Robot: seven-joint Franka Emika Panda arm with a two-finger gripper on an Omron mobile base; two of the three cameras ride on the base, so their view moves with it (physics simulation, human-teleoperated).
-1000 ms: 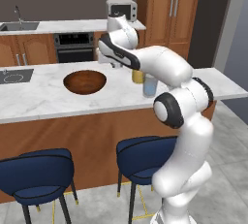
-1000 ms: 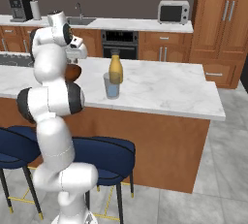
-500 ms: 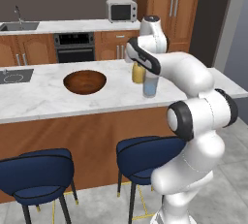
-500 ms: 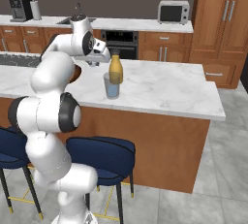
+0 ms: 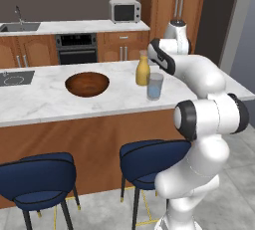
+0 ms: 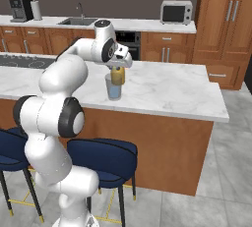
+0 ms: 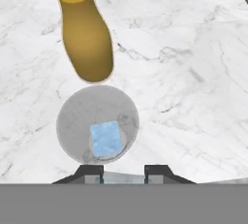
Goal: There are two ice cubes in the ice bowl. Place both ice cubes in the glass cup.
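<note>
The glass cup (image 7: pixel 97 123) stands on the marble counter, seen from straight above, with one pale blue ice cube (image 7: pixel 106 139) lying in its bottom. My gripper (image 7: pixel 123 173) hovers above the cup's near rim, shut on the other ice cube (image 7: pixel 123 178), a pale blue sliver between the two dark fingertips. From the base, the cup (image 5: pixel 155 86) sits right of the ice bowl (image 5: pixel 87 83), a wide dark wooden dish that looks bare inside. My gripper (image 6: pixel 118 67) hangs just over the cup (image 6: pixel 113 86).
A yellow-orange bottle (image 5: pixel 143 70) with a pale neck stands right behind the cup, almost touching it (image 7: pixel 86 36). Two blue stools (image 5: pixel 149 157) sit under the counter's front edge. Open marble lies to the right of the cup.
The arm has swung right from above the ice bowl to above the glass cup. The gripper has stayed shut throughout.
</note>
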